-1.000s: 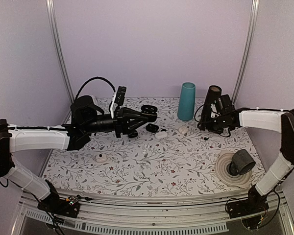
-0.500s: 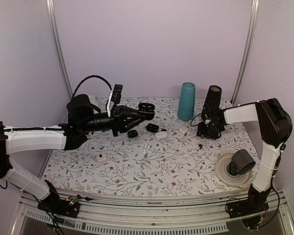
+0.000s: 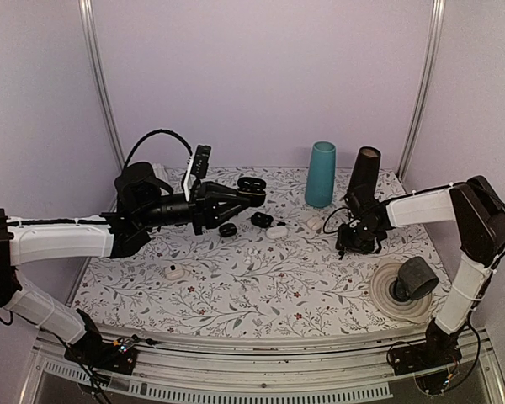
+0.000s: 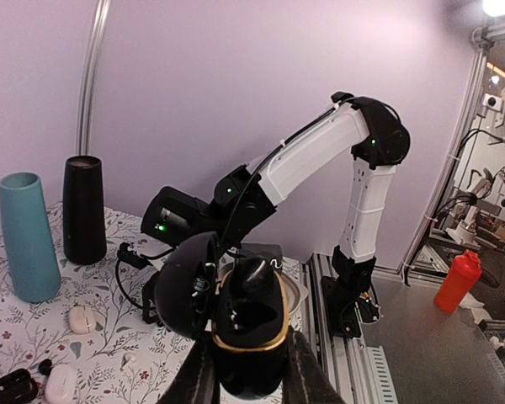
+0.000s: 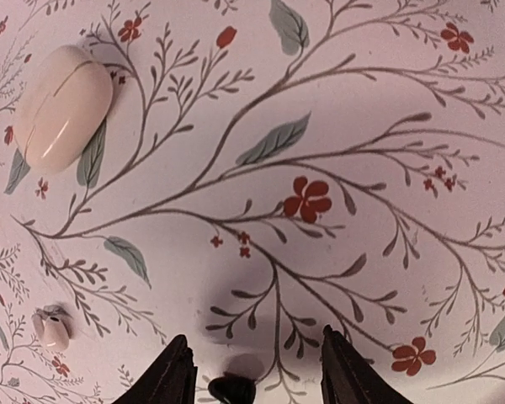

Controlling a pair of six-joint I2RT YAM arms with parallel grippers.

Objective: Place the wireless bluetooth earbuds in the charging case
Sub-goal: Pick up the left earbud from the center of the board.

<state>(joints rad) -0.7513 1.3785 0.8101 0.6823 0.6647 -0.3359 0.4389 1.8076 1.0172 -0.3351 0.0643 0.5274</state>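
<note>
My left gripper [image 3: 251,194] is shut on an open black charging case [image 4: 249,330], held in the air above the back left of the table. One black earbud [image 4: 254,276] sits in the case's upper socket; the lower socket looks dark and hollow. My right gripper [image 5: 257,358] points straight down at the table and is open. A tiny black earbud [image 5: 231,390] lies on the cloth between its fingertips, nearer the left one, touching neither. In the top view the right gripper [image 3: 352,242] stands at the table's right middle, that earbud showing just below its fingers.
A white case [image 5: 63,108] and a small white earbud [image 5: 50,328] lie left of the right gripper. Another open black case [image 3: 261,220], a white case [image 3: 278,233], teal cup [image 3: 321,174], black cup [image 3: 366,172] and a tipped dark grey cup on a plate [image 3: 412,282] share the table.
My right gripper came forward from the back of the table and dropped down over the black earbud, its jaws narrowing. The left gripper rose slightly with the case, then held still.
</note>
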